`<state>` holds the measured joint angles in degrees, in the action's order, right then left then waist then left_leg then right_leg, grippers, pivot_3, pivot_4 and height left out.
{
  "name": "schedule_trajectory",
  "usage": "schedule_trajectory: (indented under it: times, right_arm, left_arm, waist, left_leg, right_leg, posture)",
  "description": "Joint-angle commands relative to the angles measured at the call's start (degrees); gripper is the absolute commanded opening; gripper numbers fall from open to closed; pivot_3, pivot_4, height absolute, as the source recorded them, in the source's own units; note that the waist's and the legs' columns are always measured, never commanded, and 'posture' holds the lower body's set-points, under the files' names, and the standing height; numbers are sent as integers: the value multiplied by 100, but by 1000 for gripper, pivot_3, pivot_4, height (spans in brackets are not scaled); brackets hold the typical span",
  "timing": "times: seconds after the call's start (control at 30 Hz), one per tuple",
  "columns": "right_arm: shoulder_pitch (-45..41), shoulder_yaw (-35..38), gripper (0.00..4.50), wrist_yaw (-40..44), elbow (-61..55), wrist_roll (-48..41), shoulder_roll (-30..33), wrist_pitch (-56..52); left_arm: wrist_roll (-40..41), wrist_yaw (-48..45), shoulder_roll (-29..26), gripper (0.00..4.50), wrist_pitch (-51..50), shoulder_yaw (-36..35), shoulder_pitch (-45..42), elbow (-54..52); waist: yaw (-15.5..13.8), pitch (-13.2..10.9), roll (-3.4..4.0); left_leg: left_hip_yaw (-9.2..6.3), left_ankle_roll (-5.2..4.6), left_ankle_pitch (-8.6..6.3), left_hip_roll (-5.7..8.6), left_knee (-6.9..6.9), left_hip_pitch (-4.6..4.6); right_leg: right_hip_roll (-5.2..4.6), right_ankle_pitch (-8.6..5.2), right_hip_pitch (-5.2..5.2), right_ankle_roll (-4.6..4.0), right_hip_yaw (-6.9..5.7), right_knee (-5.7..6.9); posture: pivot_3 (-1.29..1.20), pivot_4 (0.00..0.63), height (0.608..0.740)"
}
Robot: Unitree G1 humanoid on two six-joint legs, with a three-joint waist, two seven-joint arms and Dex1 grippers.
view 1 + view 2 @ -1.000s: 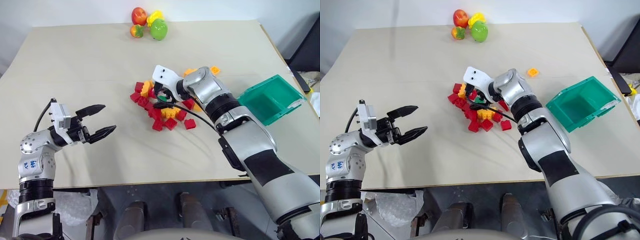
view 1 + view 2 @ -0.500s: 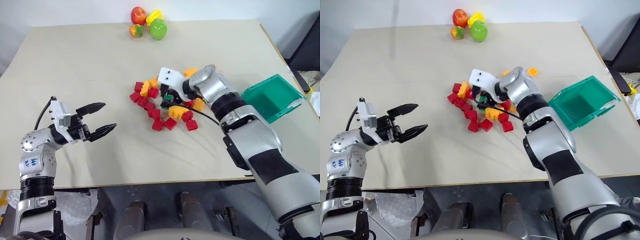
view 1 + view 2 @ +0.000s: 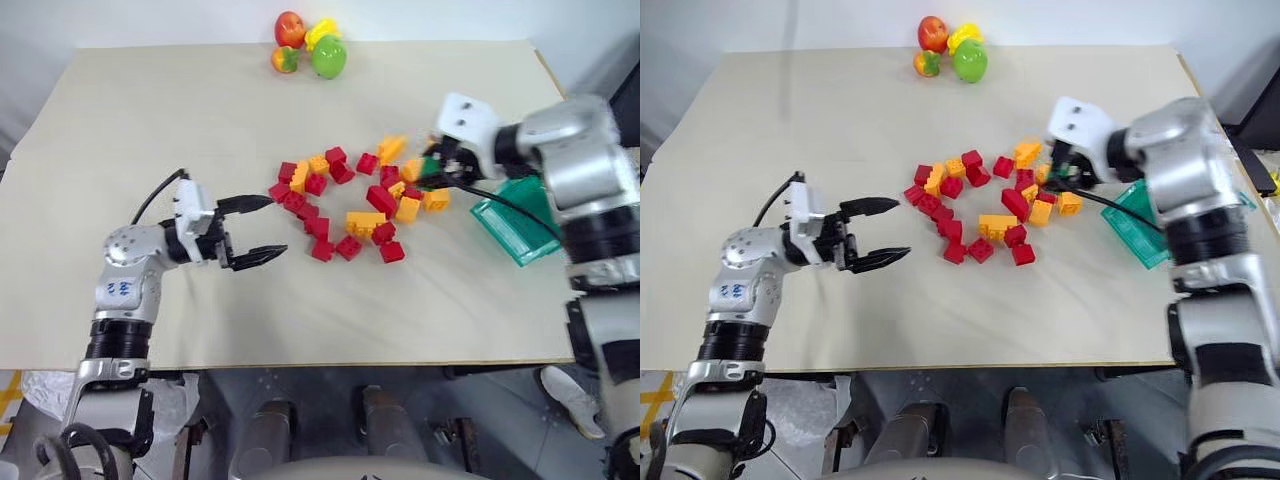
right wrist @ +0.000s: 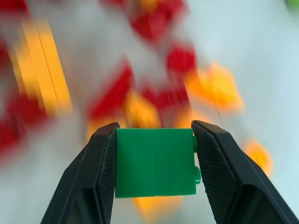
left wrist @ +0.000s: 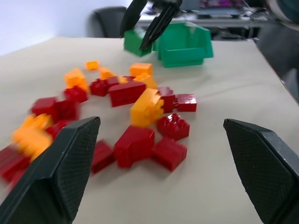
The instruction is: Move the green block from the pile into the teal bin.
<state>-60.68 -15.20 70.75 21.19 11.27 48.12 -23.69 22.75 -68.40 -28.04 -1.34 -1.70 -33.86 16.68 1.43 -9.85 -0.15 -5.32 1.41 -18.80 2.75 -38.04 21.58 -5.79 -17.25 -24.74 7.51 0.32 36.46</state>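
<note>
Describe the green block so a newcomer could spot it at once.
Start at the teal bin on the table's right edge, then look just left of it, above the pile of bricks. The green block is clamped between the right gripper's black fingers, the only green brick among red and orange ones.

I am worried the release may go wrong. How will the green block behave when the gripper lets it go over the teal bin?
The green block looks like rigid plastic with flat faces, so it should drop cleanly and probably not roll. It seems light, so it may bounce a little on the teal bin. The right gripper clamps a smooth side and the studded side, so some slip is possible.
</note>
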Motion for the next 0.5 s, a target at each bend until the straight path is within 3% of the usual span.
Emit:
schedule_trajectory:
  times: [0.03,0.27,0.5]
  right_arm:
    - [-34,47,2076,-32,10,301,548,270]
    - [-307,-177,2076,-477,1160,857,704,749]
    - [-381,-182,4389,-501,1512,1026,677,899]
  left_arm:
    - [-121,13,151,4500,26,160,-372,181]
    - [-232,-115,379,4500,147,299,-758,728]
    - [-213,-72,384,4500,-220,252,-784,734]
  waist:
    - [24,0,0]
    - [82,-2,-2]
    - [9,-2,-3]
  left_leg:
    - [6,0,0,-1,1,0]
    - [98,0,0,-21,5,-22]
    - [118,-1,-1,-31,-1,-4]
  right_leg:
    - [1,0,-3,0,3,1]
    - [20,0,-15,0,39,6]
    - [16,1,-49,2,63,12]
  posture:
    - [0,150,740]
    - [0,150,740]
    - [0,150,740]
